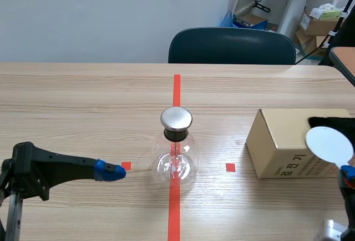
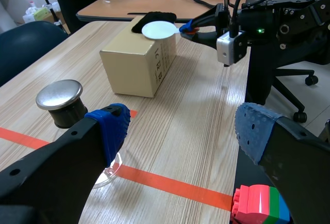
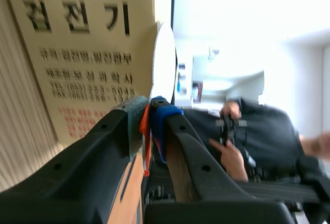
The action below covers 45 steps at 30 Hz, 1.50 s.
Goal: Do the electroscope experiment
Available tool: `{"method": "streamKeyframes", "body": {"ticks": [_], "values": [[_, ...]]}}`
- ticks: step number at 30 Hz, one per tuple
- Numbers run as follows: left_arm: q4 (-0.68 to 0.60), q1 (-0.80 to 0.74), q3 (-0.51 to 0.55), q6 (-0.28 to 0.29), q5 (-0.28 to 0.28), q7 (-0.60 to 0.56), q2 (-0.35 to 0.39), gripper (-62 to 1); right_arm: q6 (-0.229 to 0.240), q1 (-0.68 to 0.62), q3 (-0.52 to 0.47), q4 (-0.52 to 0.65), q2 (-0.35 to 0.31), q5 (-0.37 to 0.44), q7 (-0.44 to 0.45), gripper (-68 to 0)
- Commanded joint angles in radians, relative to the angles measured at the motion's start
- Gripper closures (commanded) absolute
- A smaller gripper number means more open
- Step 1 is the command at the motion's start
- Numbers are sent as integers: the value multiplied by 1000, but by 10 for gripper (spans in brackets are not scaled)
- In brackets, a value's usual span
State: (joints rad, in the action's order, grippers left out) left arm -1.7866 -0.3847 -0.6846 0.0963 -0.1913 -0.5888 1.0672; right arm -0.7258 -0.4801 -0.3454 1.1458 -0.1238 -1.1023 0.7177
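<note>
Electroscope flask point(image 1: 176, 157) upright on the red tape line point(image 1: 176, 88) mid-table, steel cap point(image 1: 176, 118) on top. My left gripper point(image 1: 113, 171) sits just beside it, fingers spread, nothing between them. Over on the other side, my right gripper point(image 3: 149, 114) pinches the white disc point(image 1: 329, 145) by its orange stem point(image 3: 146, 131), above the cardboard box point(image 1: 277, 141) with a black cloth point(image 1: 331, 122) on top.

White disc point(image 3: 164, 61) in right tool point(image 3: 148, 113)
</note>
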Motion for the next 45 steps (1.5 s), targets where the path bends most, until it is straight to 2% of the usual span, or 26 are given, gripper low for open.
{"method": "streamKeyframes", "body": {"ticks": [1, 3, 5, 9, 11, 16, 18, 20, 22, 24, 26, 27, 35, 40, 42, 45], "values": [[-14, 0, 3, -6, -6, -21, -3, -446, -57, -2, -10, 14, -14, 18, -109, -10], [-14, 0, 3, -6, -6, -21, -3, -446, -57, -2, -10, 14, -15, 18, -194, -10], [-14, 0, 3, -6, -6, -21, -3, -446, -57, -2, -10, 14, -15, 14, -190, -10], [-14, 0, 3, -9, -6, -21, -3, -446, -57, -2, -9, 14, -15, 10, -4, -10], [-14, 3, 3, -14, -6, -21, -3, -445, -57, -2, -9, 14, -15, 10, 21, -10], [-14, 6, 3, -35, -6, -21, -6, -445, -57, -2, -19, 14, -15, 17, -109, -10], [-14, 6, 3, -54, -7, -20, -10, -430, -57, -2, -21, 14, -15, 17, -113, -10], [-14, 6, 3, -61, -6, -18, -16, -341, -57, -2, -21, 14, -15, 16, -75, -10], [-14, 6, 3, -61, -6, -8, -23, -218, -57, -2, -21, 14, -14, 14, -37, -10], [-14, 6, 2, -61, -6, -5, -25, -108, -57, -2, -21, 14, -14, 13, -35, -10], [-14, 6, 2, -61, -6, -5, -25, -44, -57, -2, -21, 14, -14, 13, -44, -10], [-14, 6, 2, -61, -5, -5, -25, -35, -57, -2, -21, 14, -14, 13, -50, -10], [-14, 34, 0, -56, -6, 19, -39, -36, -57, 3, -21, 22, -14, 6, -50, -11], [-12, 54, -2, -56, -3, 109, -85, -36, -53, -2, -21, 100, -14, 17, -65, -11], [-12, 70, -2, -57, -3, 151, -102, -36, -35, -8, -20, 142, -14, 22, -80, -10], [-2, 99, -7, -57, -3, 198, -121, -36, 21, -19, -7, 211, -15, 26, -133, -10]]}}
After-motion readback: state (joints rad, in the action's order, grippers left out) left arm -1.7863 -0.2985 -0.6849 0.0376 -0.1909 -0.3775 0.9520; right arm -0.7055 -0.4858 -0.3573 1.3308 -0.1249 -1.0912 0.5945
